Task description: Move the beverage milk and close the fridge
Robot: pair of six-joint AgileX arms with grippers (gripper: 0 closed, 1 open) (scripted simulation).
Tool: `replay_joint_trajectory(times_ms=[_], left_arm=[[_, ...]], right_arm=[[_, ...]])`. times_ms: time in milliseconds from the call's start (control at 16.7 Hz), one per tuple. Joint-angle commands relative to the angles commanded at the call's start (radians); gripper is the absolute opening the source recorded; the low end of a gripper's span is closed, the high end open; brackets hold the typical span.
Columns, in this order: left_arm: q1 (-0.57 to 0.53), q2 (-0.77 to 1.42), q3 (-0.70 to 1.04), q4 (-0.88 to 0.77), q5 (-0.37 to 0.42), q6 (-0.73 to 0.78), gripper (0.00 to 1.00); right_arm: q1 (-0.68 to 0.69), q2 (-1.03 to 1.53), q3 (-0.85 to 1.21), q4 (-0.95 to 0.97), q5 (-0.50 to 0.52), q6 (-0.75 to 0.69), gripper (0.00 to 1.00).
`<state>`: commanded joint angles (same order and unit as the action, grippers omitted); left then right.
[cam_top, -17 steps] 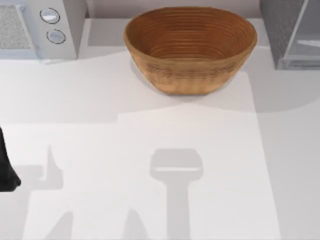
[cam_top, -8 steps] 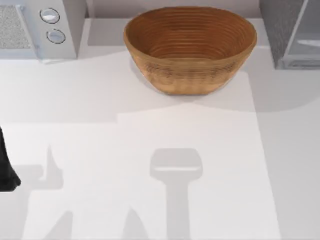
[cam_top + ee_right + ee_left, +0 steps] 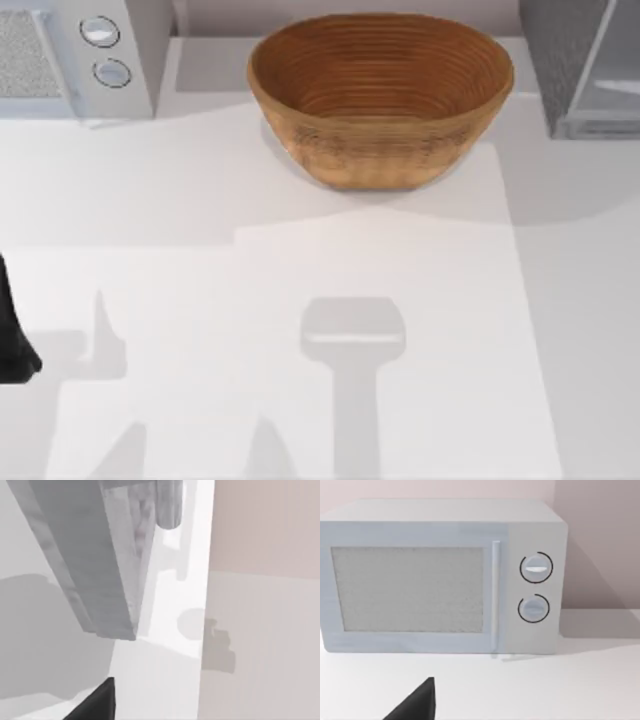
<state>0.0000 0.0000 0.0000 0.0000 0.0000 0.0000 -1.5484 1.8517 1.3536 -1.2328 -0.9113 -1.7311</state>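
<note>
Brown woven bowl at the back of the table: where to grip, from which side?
Take the brown woven bowl by its near rim, one finger inside, one outside, coming down from above. It sits upright, mouth open, and looks too wide to span. Left arm is at the table's left edge.

A woven brown bowl [image 3: 381, 95] sits on the white bench [image 3: 300, 400] at about twelve o'clock, wide-mouthed, with nothing inside it. Over at ten o'clock, in the far corner, stands a pale microwave [image 3: 75, 58] with a speckled door window [image 3: 407, 588], a slim vertical handle [image 3: 495, 595] and two round knobs [image 3: 535, 568] stacked one above the other. Behind it rises a plain pinkish wall [image 3: 595, 540].
</note>
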Motion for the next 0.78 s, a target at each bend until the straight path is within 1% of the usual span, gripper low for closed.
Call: replay_joint_trajectory(times_ms=[300,540,660,780], left_arm=[[0.000,0.000,0.000,0.000,0.000,0.000,1.00],[0.000,0.000,0.000,0.000,0.000,0.000,1.00],[0.000,0.000,0.000,0.000,0.000,0.000,1.00],[0.000,0.000,0.000,0.000,0.000,0.000,1.00]], right_arm=[[0.286,0.019,0.009,0.343,0.054,0.436,1.00],[0.472,0.010,-0.012,0.636,0.106,0.784,1.00],[0.539,-0.001,-0.028,0.761,0.130,0.922,1.00],[0.586,-0.011,-0.043,0.860,0.148,1.023,1.00]])
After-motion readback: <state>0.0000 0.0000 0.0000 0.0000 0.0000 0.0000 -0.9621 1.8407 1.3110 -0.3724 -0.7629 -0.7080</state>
